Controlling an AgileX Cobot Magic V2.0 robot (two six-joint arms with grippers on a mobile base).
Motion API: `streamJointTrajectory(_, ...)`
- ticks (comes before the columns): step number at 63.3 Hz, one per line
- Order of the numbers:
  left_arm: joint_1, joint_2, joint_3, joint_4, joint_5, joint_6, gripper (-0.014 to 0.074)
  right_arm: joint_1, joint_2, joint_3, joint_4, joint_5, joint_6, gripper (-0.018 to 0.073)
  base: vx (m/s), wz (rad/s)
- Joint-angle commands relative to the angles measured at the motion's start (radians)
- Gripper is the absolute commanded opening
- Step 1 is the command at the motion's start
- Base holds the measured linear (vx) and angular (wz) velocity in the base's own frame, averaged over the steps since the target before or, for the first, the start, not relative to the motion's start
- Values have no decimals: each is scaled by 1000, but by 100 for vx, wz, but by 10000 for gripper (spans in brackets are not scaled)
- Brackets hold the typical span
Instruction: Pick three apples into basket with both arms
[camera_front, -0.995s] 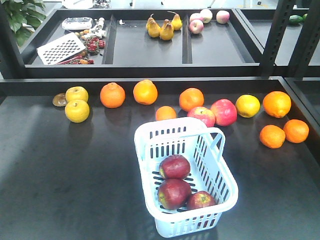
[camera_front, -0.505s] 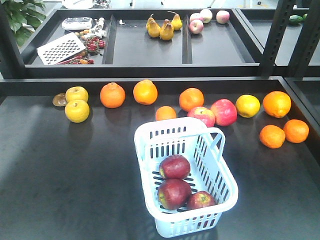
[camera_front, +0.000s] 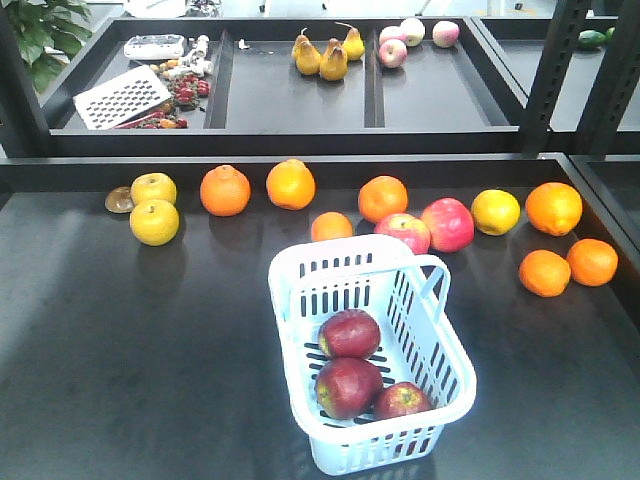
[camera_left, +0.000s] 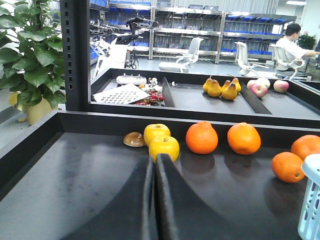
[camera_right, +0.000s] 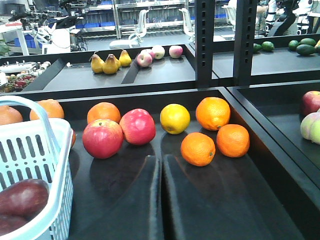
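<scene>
Left claw (camera_left: 154, 200) pressed together, lower centre, empty, facing oranges (camera_left: 201, 138). Right claw (camera_right: 160, 200) likewise closed, beside basket (camera_right: 30, 150) at lower left. Front view: three dark apples (camera_front: 349, 333) inside basket (camera_front: 300, 270), lower centre.

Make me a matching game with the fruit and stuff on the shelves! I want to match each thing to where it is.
Things:
1. dark red apples
2. pears
3. grater
4. lemon

Places:
A. back tray, left compartment
B. front shelf, between a pink-red apple and an orange
C. inside the basket
D. back tray, middle compartment

Pairs: 1-C, 2-D, 3-A, 4-B
</scene>
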Motion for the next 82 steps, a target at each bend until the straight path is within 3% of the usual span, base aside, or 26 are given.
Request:
streamJointTrajectory(1,3,-16,9,-2,-68,-8,-6,-6,-13,14,-11,-78,0,-5,0,0)
streamJointTrajectory(82,3,-16,9,-2,-68,-8,-6,-6,-13,14,-11,-78,0,-5,0,0)
